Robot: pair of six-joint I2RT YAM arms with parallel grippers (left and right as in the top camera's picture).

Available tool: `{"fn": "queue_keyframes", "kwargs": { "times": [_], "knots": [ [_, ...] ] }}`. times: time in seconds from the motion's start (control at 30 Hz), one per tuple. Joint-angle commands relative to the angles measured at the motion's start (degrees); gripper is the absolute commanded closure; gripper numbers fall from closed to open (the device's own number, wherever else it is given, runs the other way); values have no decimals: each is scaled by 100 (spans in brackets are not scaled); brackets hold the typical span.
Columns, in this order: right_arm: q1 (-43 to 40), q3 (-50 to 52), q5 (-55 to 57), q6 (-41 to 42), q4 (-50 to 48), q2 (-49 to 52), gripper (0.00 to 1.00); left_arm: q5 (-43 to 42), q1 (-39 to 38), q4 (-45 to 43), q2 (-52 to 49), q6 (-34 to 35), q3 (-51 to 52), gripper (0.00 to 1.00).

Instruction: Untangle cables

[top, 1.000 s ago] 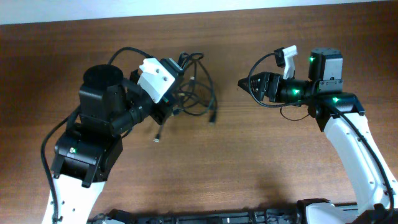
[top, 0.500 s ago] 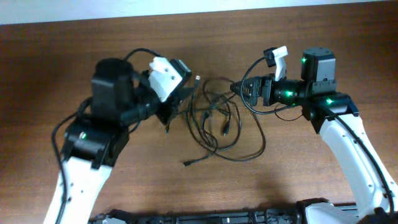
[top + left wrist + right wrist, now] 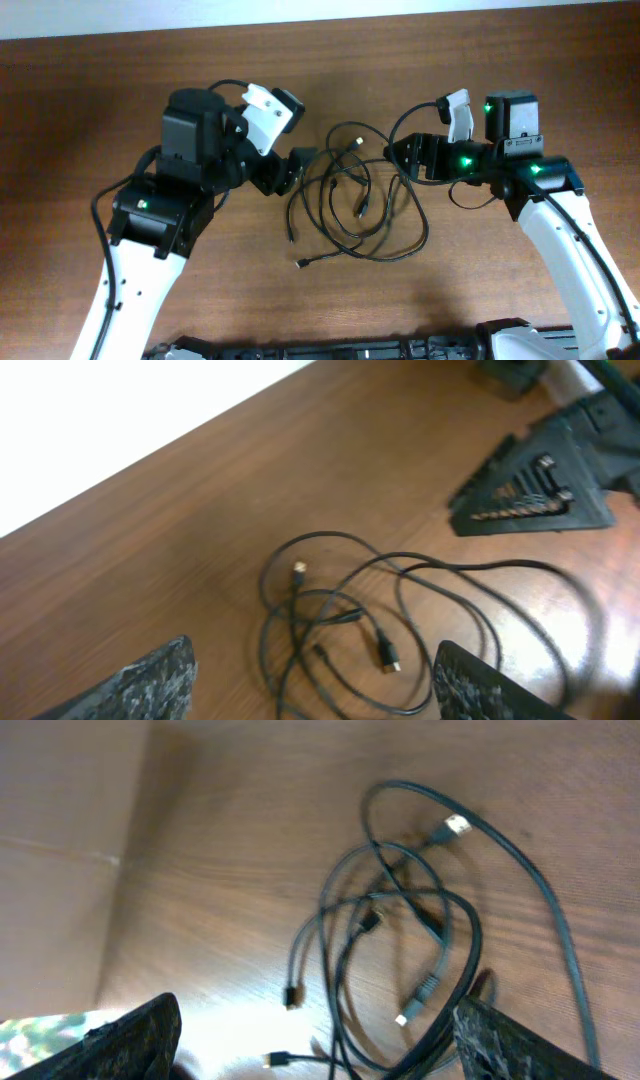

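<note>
The cables (image 3: 352, 200) lie in loose overlapping loops on the desk (image 3: 500, 60), between the two hands. The left hand (image 3: 288, 170) and right hand (image 3: 408, 152) both gape wide, holding nothing.

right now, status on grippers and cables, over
Left gripper open, empty. Right gripper open, empty. Cables loose on the table between them, loops overlapping. Nothing else in the way.
</note>
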State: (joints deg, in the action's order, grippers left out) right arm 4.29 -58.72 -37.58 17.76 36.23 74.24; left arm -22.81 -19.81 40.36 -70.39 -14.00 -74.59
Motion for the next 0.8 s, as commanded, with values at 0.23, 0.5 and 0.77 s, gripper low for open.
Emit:
{"fn": "queue_keyframes", "kwargs": {
  "times": [0.23,0.5,0.77],
  "knots": [
    [9,-57,1126,-44,680,-76,14,654,9,92,264,284,-42,21],
    [15,-52,1742,-656,1434,46,14,656,9,87,264,284,-42,19],
    [26,-2,1641,-944,1980,544,14,658,9,87,264,284,-42,18]
  ]
}}
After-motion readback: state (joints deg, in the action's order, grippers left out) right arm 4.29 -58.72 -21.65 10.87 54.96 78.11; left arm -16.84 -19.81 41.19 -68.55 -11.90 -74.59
